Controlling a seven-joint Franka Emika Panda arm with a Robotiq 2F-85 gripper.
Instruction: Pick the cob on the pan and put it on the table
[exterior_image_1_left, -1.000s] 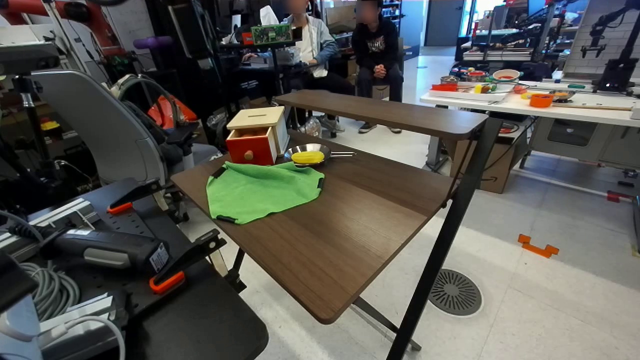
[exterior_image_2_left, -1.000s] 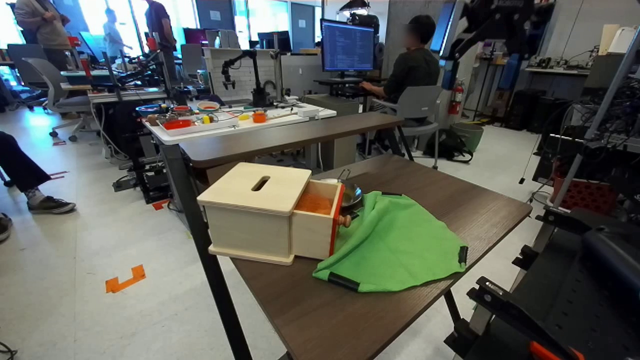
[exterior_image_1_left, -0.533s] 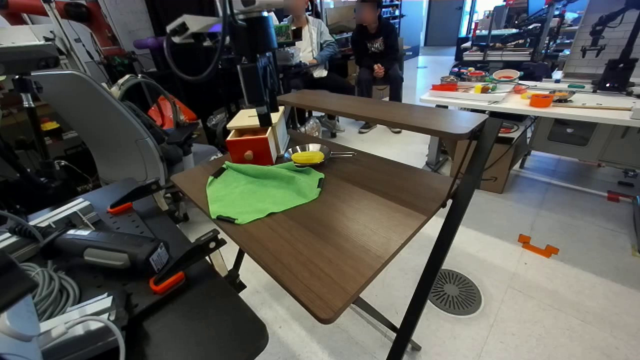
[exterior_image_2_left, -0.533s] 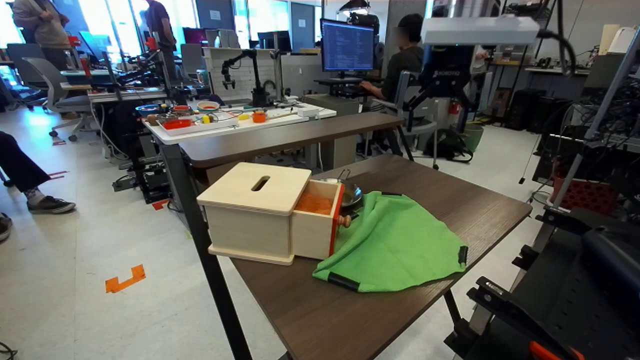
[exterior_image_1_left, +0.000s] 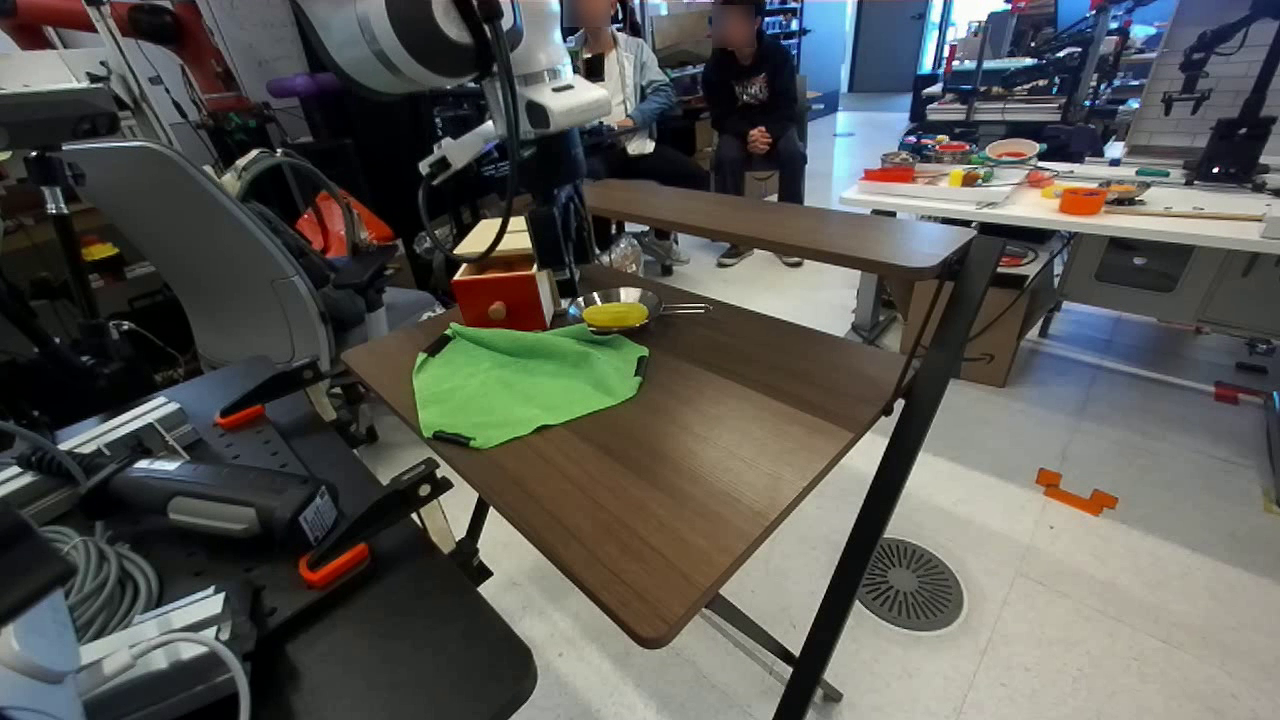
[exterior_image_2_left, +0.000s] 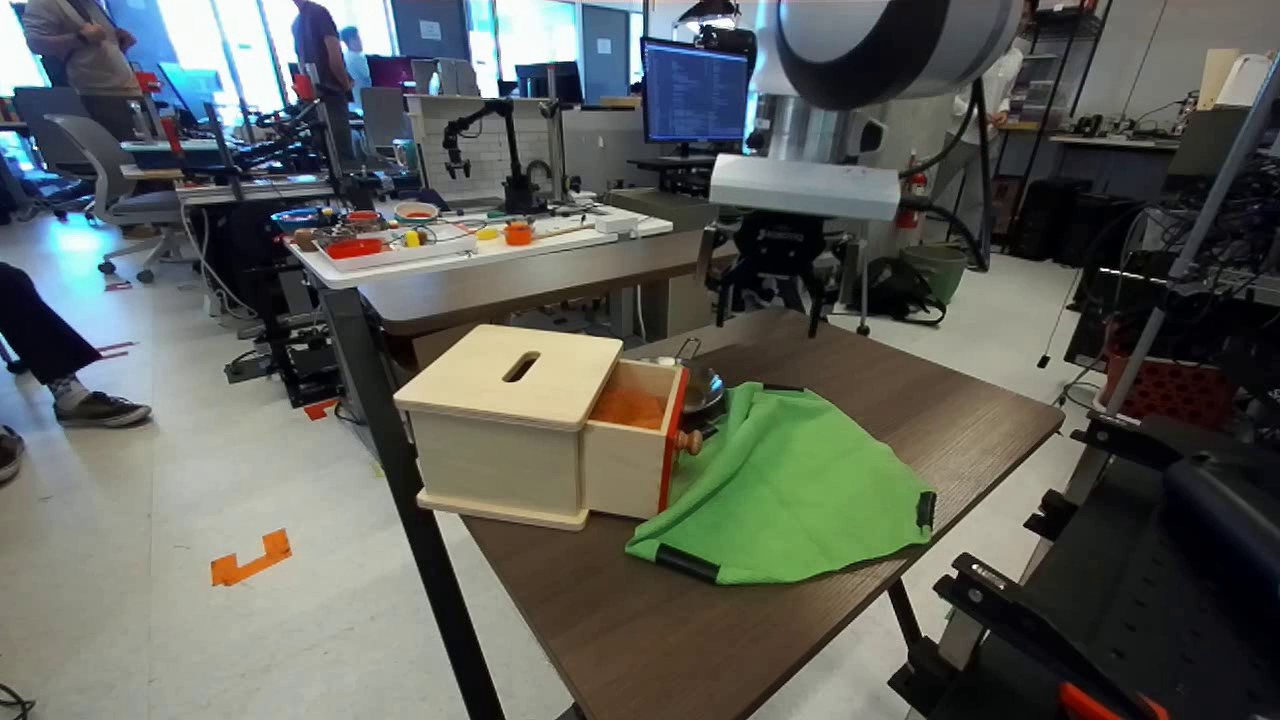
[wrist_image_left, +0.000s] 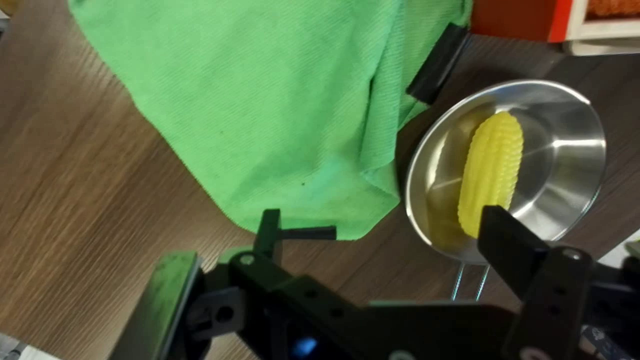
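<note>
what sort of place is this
Probably a robotics lab: a white robot arm over the brown table, a small black robot arm behind, and a monitor showing lines of text.

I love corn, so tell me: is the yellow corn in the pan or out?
In. The wrist view shows the cob lying inside the shiny metal pan. The open gripper isn't holding it.

A pale wooden box (exterior_image_2_left: 500, 455) stands on the dark brown worktop (exterior_image_2_left: 640, 630), its drawer (exterior_image_2_left: 625, 470) partly open. Just beside the box's drawer end lies a green cloth (exterior_image_2_left: 800, 500); behind the box's drawer, part of a pan (exterior_image_2_left: 707, 391) shows. Beyond the box, to its right, the claw (exterior_image_2_left: 767, 325) hangs, jaws apart.
</note>
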